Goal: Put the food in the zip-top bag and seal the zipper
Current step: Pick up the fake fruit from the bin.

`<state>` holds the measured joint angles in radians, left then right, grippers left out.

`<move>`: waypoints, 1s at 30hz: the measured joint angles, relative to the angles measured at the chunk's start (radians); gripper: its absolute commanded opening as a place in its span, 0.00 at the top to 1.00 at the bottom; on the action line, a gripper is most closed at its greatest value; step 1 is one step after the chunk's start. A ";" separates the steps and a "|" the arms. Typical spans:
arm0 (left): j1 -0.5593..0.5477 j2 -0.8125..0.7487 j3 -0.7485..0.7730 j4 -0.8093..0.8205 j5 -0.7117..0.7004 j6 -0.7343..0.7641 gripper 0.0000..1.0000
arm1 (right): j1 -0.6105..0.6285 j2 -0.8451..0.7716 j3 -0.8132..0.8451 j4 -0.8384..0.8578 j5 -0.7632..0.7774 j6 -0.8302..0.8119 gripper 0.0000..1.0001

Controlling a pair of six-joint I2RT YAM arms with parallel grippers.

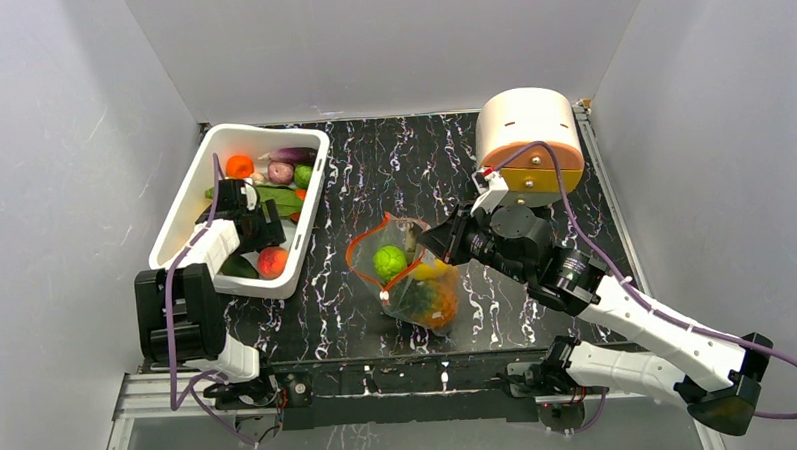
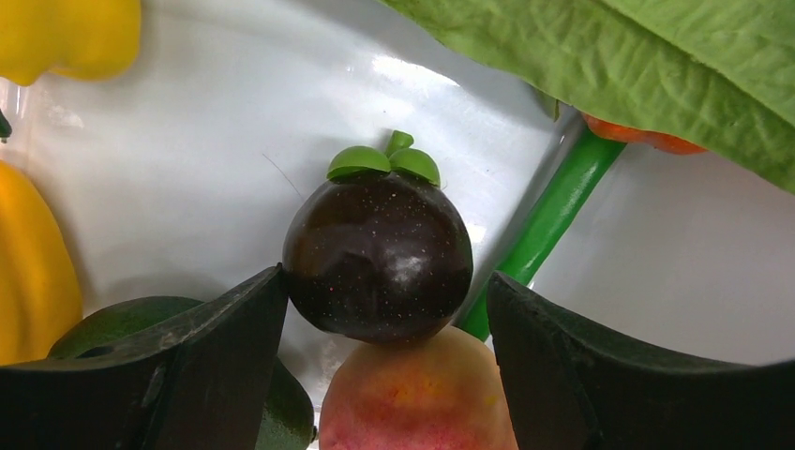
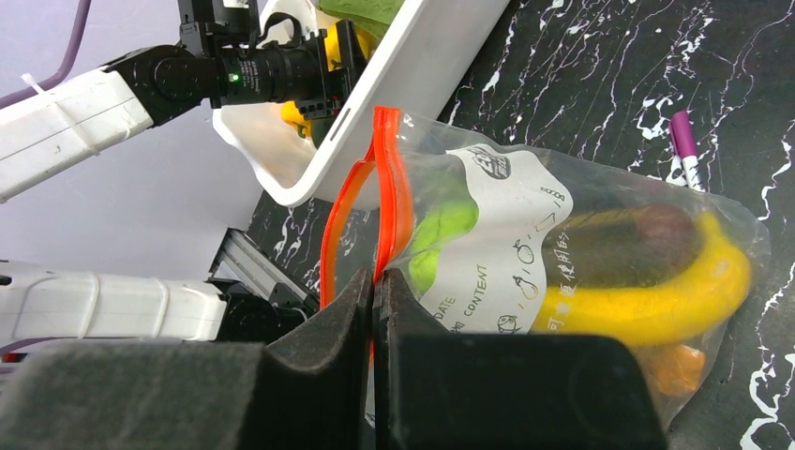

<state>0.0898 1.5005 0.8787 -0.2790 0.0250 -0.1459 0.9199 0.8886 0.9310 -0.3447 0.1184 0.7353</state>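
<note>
The clear zip-top bag (image 1: 422, 289) stands at the table's middle with its mouth open. It holds a green cabbage (image 1: 389, 260), a yellow banana (image 3: 675, 300) and other toy food. My right gripper (image 3: 375, 279) is shut on the orange-red zipper (image 3: 389, 169) at the bag's right edge. My left gripper (image 2: 384, 281) is open, down inside the white tub (image 1: 188, 197). Its fingers (image 2: 234, 328) straddle a dark purple mangosteen (image 2: 378, 255) that rests above a peach (image 2: 417, 398). The left fingertip is at the fruit's side and the right one stands apart.
The tub also holds an orange (image 1: 239, 167), an eggplant (image 1: 292, 155), a green leaf (image 2: 656, 66) and yellow pieces (image 2: 33, 262). A round-topped cream-coloured chest of drawers stands at the back right. A purple pen (image 3: 684, 150) lies beside the bag. White walls close in the sides.
</note>
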 measured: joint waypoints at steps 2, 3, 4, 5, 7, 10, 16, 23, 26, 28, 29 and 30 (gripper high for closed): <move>0.000 0.004 0.000 0.002 0.003 0.000 0.31 | 0.000 0.000 0.000 0.000 0.002 0.000 1.00; 0.000 0.004 0.000 0.004 0.006 0.000 0.35 | 0.000 0.000 0.000 0.000 0.003 0.001 1.00; 0.000 0.004 0.000 0.006 0.010 0.000 0.36 | 0.000 0.000 0.000 0.000 0.003 0.001 1.00; 0.000 0.004 0.000 0.008 0.013 0.000 0.41 | 0.000 0.000 0.000 0.000 0.003 0.002 1.00; 0.000 0.005 0.000 0.010 0.020 0.005 0.44 | 0.000 0.000 0.000 0.000 0.003 0.003 1.00; 0.000 0.005 0.000 0.010 0.030 0.011 0.48 | 0.000 0.000 0.000 -0.001 0.003 0.003 1.00; 0.001 0.002 0.000 0.010 0.047 0.016 0.53 | 0.000 0.000 0.000 -0.005 0.003 0.003 1.00; 0.001 -0.047 0.000 0.008 0.060 0.019 0.57 | 0.000 0.001 0.000 -0.005 -0.009 0.004 1.00; 0.001 -0.080 0.000 0.001 0.066 0.021 0.58 | 0.000 0.003 0.000 -0.005 -0.020 0.008 1.00; 0.001 -0.100 0.000 -0.008 0.067 0.023 0.59 | 0.000 0.003 0.000 -0.005 -0.024 0.011 1.00; 0.001 -0.117 0.000 -0.015 0.069 0.024 0.59 | 0.000 0.003 0.000 -0.005 -0.026 0.013 1.00; 0.001 -0.128 0.000 -0.018 0.069 0.026 0.59 | 0.000 0.004 0.000 -0.005 -0.032 0.016 1.00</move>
<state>0.0906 1.3724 0.8787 -0.2974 0.0940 -0.1204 0.9199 0.8925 0.9310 -0.3492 0.0868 0.7513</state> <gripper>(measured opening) 0.598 0.010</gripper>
